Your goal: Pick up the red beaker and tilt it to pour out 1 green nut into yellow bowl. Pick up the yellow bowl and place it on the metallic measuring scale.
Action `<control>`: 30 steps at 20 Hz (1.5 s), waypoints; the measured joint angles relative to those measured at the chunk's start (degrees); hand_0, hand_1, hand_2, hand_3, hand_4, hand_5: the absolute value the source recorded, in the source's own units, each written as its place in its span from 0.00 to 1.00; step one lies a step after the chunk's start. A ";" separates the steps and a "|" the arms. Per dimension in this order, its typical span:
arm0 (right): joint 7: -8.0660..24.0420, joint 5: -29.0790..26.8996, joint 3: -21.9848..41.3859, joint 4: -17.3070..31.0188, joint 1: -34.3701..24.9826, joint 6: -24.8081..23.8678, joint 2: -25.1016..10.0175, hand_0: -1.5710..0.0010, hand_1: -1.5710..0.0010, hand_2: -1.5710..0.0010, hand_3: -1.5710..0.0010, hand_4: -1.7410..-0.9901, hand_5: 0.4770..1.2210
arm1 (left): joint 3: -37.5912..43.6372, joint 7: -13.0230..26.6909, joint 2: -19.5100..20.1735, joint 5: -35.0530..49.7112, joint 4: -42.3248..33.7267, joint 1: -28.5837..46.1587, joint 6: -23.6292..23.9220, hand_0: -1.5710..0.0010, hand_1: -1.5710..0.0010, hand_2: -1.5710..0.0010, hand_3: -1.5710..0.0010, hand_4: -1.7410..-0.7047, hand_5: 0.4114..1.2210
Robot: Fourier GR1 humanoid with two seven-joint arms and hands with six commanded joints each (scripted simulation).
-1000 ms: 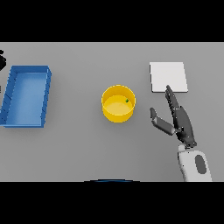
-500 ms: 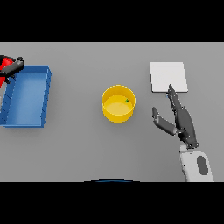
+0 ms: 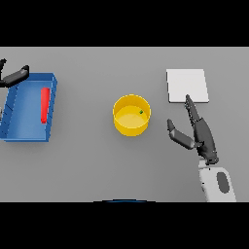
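Red beaker [image 3: 44, 104] lies in blue tray [image 3: 26, 132], green nut [image 3: 141, 112] in yellow bowl [image 3: 131, 124]

— Where's the right hand [image 3: 203, 138]?
— Low on the right, fingers straight, thumb spread, white forearm below it
— And the left hand [image 3: 13, 76]?
— At the far left edge, fingers extended

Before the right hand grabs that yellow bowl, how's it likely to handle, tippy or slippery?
The yellow bowl looks squat and wide, so it probably won't tip. Its smooth, straight wall may be slippery for the fingers. With only one green nut inside, it is likely light, and the nut may roll if tilted.
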 measured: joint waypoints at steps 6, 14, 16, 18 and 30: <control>4.77 6.14 2.44 -1.93 -2.46 -1.23 -2.37 1.00 1.00 1.00 1.00 0.73 0.25 | 0.35 -0.55 -1.38 -0.47 -2.56 1.01 3.91 0.99 0.99 0.99 0.99 0.99 0.33; 3.42 13.94 11.01 3.09 -15.81 10.58 -10.84 1.00 1.00 1.00 1.00 0.66 0.22 | 0.26 -1.95 -2.51 0.28 -4.55 2.24 4.59 1.00 1.00 1.00 1.00 0.96 0.37; 2.20 19.18 14.99 4.13 -19.56 12.49 -13.47 1.00 1.00 1.00 1.00 0.68 0.19 | 0.44 -1.75 -2.78 0.27 -4.53 2.41 5.11 1.00 1.00 1.00 1.00 0.96 0.37; 0.39 21.83 17.37 5.70 -22.01 14.21 -15.19 1.00 1.00 1.00 1.00 0.68 0.19 | 0.97 -2.46 -2.06 0.84 -4.27 2.63 4.35 1.00 1.00 1.00 1.00 0.96 0.37; -4.36 29.31 27.83 14.57 -33.48 22.69 -16.11 1.00 1.00 1.00 1.00 0.69 0.24 | 2.22 -3.88 -2.31 2.28 -3.48 2.27 4.30 1.00 1.00 1.00 1.00 0.92 0.39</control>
